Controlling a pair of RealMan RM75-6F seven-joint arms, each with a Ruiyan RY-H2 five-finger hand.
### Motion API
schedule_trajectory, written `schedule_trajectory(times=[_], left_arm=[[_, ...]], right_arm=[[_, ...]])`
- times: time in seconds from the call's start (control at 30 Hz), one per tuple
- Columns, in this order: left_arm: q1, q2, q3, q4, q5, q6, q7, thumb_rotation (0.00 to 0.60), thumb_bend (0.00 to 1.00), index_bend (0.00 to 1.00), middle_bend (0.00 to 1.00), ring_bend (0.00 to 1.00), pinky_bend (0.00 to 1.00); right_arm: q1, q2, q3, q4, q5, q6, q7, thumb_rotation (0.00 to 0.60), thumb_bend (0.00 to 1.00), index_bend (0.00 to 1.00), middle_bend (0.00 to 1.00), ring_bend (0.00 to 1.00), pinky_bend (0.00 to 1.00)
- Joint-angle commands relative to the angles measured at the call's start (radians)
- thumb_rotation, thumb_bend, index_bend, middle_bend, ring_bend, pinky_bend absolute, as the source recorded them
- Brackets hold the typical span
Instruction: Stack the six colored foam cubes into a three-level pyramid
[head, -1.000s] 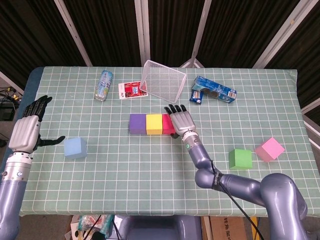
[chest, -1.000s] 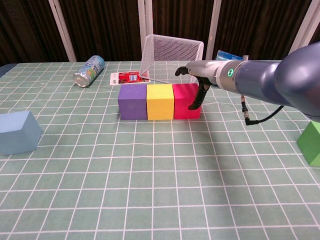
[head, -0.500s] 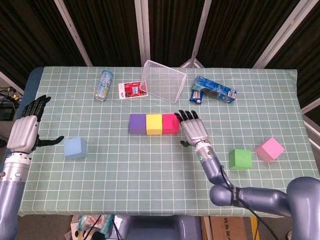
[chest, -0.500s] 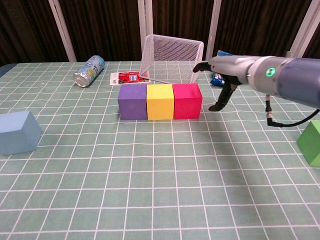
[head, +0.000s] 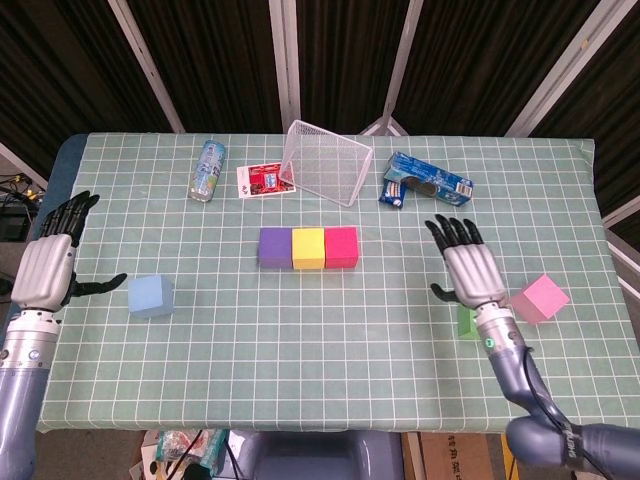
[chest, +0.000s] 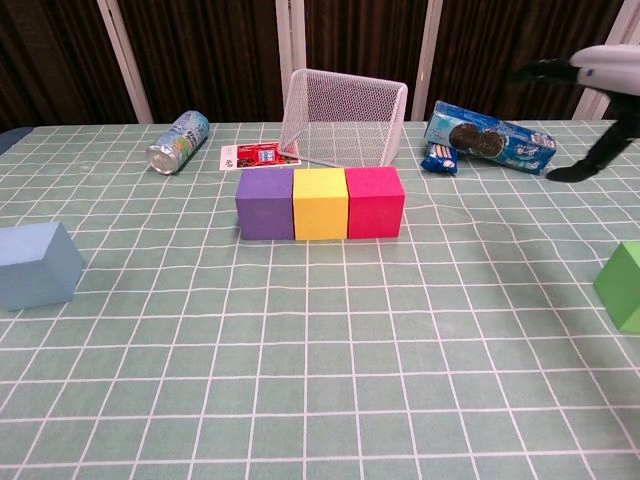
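Currently, on the green gridded table (head: 300, 330) we have the bottom row of purple cube (head: 274, 247), yellow cube (head: 308, 248) and red cube (head: 341, 247) touching side by side, while our right hand (head: 470, 268), fingers spread and holding nothing, hovers over the green cube (chest: 624, 285) beside the pink cube (head: 540, 297). Next, we judge, our left hand should move in over the blue cube and grip opposite faces gently, since foam likely deforms. Our left hand (head: 52, 266), likewise empty with fingers apart, waits near the blue cube (head: 150, 295).

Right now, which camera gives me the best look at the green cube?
The chest view. There the green cube sits unobstructed at the right edge, only its far side cropped by the frame. In the head view the right hand hovers over it, leaving just a green sliver visible beside the wrist.
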Motion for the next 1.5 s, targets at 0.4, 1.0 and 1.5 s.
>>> schedule_trajectory(times=[0.4,1.0,1.5], left_arm=[[0.016,-0.053,0.037,0.055,0.014,-0.001,0.002,0.600,0.04,0.00,0.00,0.00,0.02],[-0.108,-0.142,0.038,0.055,-0.158,-0.115,0.259,0.600,0.15,0.00,0.03,0.00,0.03],[-0.360,-0.343,-0.029,0.191,-0.481,-0.144,0.534,0.600,0.13,0.00,0.05,0.00,0.06]], right_arm=[[-0.252,0.103,-0.115,0.080,-0.249,0.169,0.207,0.600,0.26,0.00,0.00,0.00,0.00],[-0.326,0.143,-0.049,0.150,-0.350,0.171,0.439,0.600,0.26,0.00,0.00,0.00,0.00],[-0.357,0.176,0.004,0.148,-0.349,0.117,0.547,0.600,0.26,0.00,0.00,0.00,0.00]])
